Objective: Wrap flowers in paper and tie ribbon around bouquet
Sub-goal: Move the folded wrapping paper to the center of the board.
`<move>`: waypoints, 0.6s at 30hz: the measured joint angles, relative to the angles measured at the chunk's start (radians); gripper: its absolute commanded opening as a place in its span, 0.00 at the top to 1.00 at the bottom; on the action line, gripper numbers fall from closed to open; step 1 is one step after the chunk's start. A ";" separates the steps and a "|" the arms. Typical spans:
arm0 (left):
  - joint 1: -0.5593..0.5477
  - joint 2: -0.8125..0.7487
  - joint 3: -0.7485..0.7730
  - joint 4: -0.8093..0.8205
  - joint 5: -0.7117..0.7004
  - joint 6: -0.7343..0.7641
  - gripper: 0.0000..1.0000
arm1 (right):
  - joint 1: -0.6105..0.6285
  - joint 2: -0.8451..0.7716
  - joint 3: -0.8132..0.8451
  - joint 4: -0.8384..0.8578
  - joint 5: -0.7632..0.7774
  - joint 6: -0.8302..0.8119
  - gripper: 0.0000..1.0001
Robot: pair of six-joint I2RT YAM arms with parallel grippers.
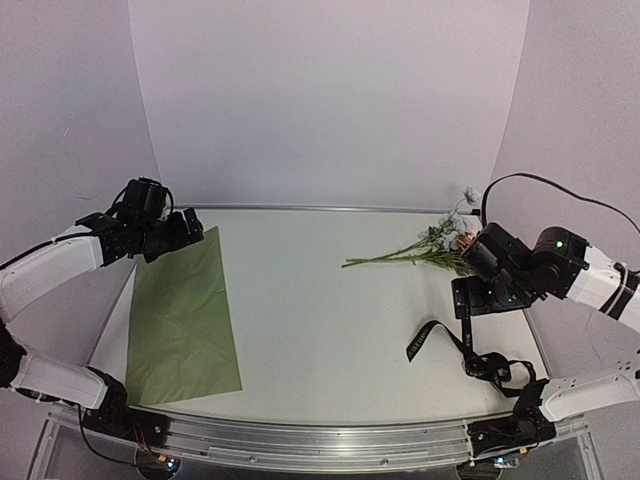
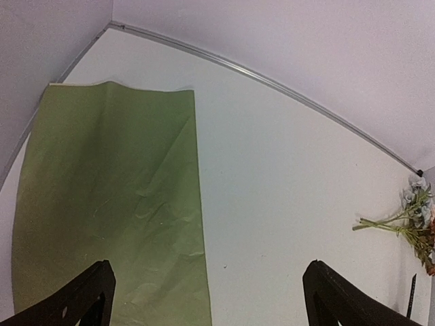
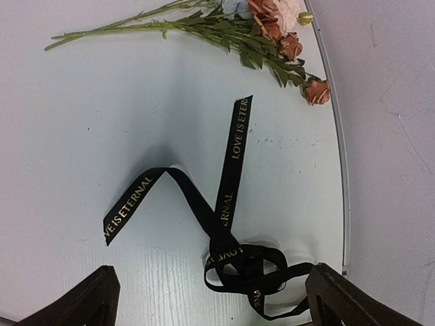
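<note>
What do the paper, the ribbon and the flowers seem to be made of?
Paper: thin matte olive sheet, with soft creases. Ribbon: probably black satin fabric, with a slight sheen and pale printed lettering. Flowers: perhaps artificial, fabric or plastic; the look leaves it open.

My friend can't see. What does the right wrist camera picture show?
A black ribbon with pale lettering lies loosely tangled on the white table, above the two dark fingers of the open right gripper at the bottom corners. The flowers, green stems and rust-brown blooms, lie along the top edge, not touching the ribbon.
</note>
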 measured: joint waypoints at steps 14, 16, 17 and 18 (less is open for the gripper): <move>0.164 0.361 -0.088 0.099 0.079 -0.148 0.00 | -0.008 0.137 0.000 0.104 -0.167 -0.075 0.02; 0.174 0.388 -0.088 0.114 0.080 -0.160 0.00 | -0.011 0.166 0.000 0.123 -0.186 -0.081 0.02; 0.180 0.403 -0.087 0.121 0.080 -0.167 0.00 | -0.013 0.180 0.000 0.134 -0.195 -0.084 0.02; 0.188 0.423 -0.085 0.125 0.083 -0.172 0.00 | -0.013 0.192 0.000 0.142 -0.201 -0.087 0.02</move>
